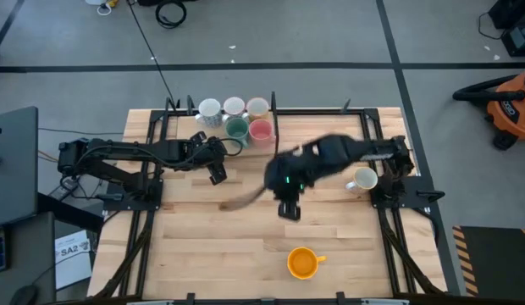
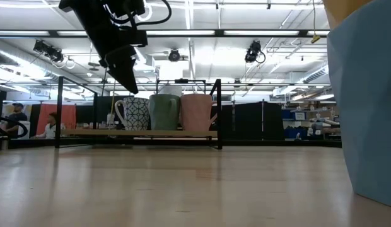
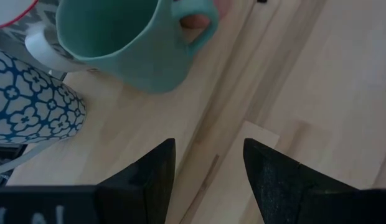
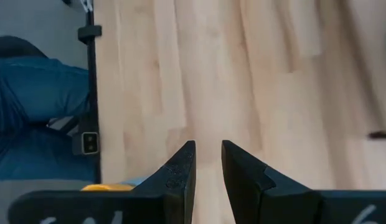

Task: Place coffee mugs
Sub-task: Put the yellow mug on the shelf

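Standing in a cluster at the far edge of the desk [image 1: 203, 254] are five mugs: a patterned mug [image 1: 209, 110], a white mug [image 1: 234, 107] and another pale mug [image 1: 257, 107] in the back row, a green mug [image 1: 237, 128] and a pink mug [image 1: 260, 130] in front of them. An orange mug [image 1: 302, 263] stands alone near the front edge, handle toward the right side, and a cream mug [image 1: 362, 179] sits beside the right arm's base.

The left end effector [image 1: 217, 175] hangs just in front of the cluster, near the green mug; its fingers [image 3: 149, 180] are apart with nothing between them (the wrist view shows bare wood in the gap, with the green and patterned mugs just ahead). The right end effector [image 1: 289, 209] is over the middle of the desk, well apart from every mug — its fingers [image 4: 180, 171] have only a narrow gap and hold nothing.

In the low view a light blue mug [image 2: 366, 101] fills the right edge, very close to the camera.
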